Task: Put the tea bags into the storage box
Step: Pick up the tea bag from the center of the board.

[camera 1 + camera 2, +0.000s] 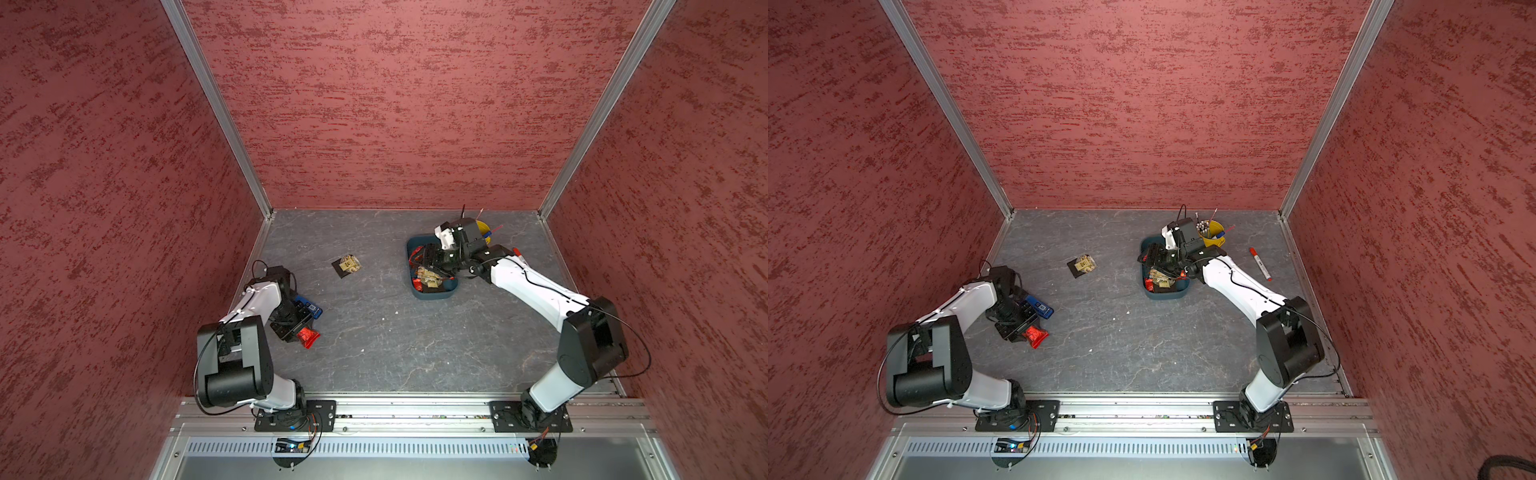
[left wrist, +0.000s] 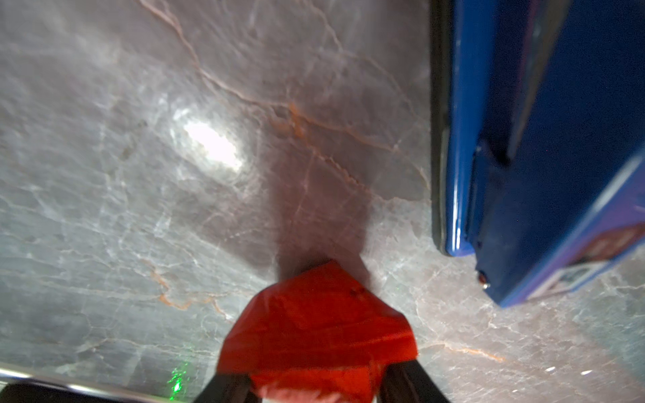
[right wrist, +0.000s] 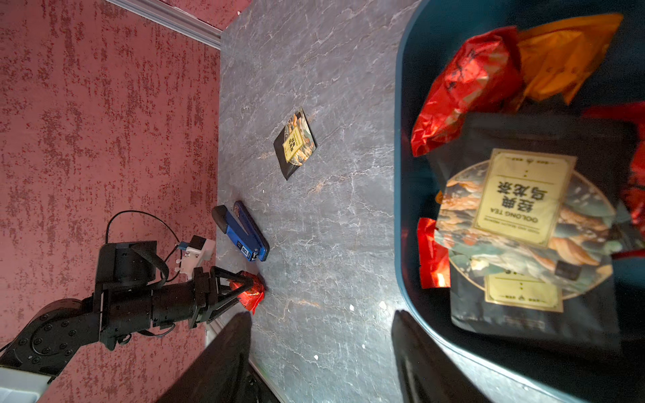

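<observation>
At the near left of the worktop (image 1: 374, 353), the left gripper (image 1: 300, 333) reaches down to a red foil tea bag (image 1: 308, 337) that rests on the surface. In the left wrist view its two dark fingers stand one on each side of the crinkled packet (image 2: 317, 331), against its edges. I cannot tell whether they are squeezing it or only flanking it. Just past the gripper lies a blue stapler (image 1: 309, 308), near the red packet but not touching it.

Farther out, toward the middle, a black-backed sachet with a beige label (image 1: 347, 265) lies flat and alone, well apart from the stapler and from the box.

On the right side sits the storage box (image 1: 432, 296), a shallow dark teal tray that holds several tea bags. The right wrist view shows an oolong tea sachet (image 3: 523, 209) lying on top, with a second labelled sachet (image 3: 523, 296) under it. Red foil packets (image 3: 464, 87) sit around them and an orange foil packet (image 3: 565, 59) is at one end. The right gripper (image 3: 321, 314) hangs above the box's wall on the side facing the lone sachet. Its fingers are spread apart and nothing is between them.

In a top view a red-capped white marker (image 1: 1260, 264) lies on the worktop to the right of the box, apart from it. At the far end stands a yellow cup of pencils (image 1: 1212, 232), just beside the box's far corner.
</observation>
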